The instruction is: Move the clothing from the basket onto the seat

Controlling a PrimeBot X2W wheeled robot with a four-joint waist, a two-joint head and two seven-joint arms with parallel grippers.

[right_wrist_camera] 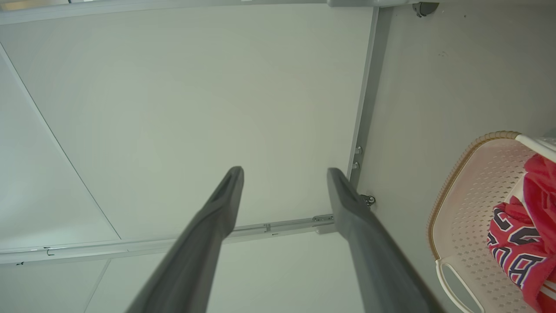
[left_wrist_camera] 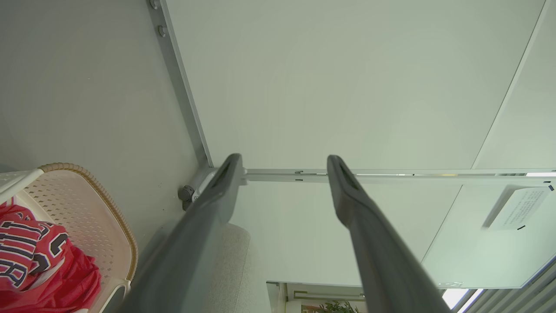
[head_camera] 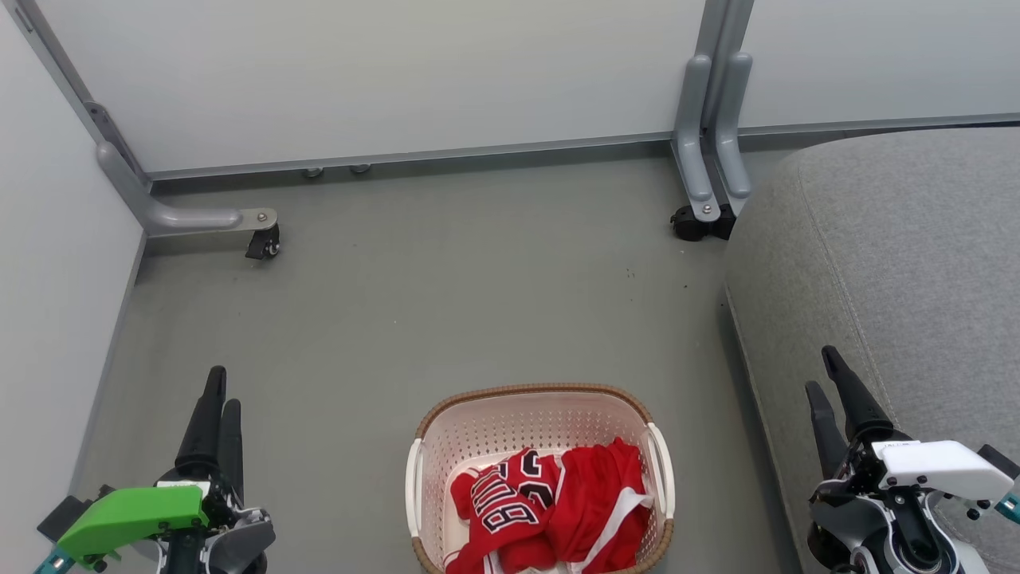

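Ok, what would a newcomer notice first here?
The bright red clothing heaped in the cream basket, low in the head view's middle. Then the big grey seat at right, and the left gripper and right gripper, both open and empty, at the lower corners.

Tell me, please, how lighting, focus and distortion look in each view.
Head view: soft, even light, no glare; the jersey lettering in the basket reads sharply. Left wrist view: wide-angle lens slightly bends the partition frame; the left gripper blurs toward the bottom edge; a bright window patch glares at lower right. Right wrist view: similar bending; the right gripper is soft near the lens.
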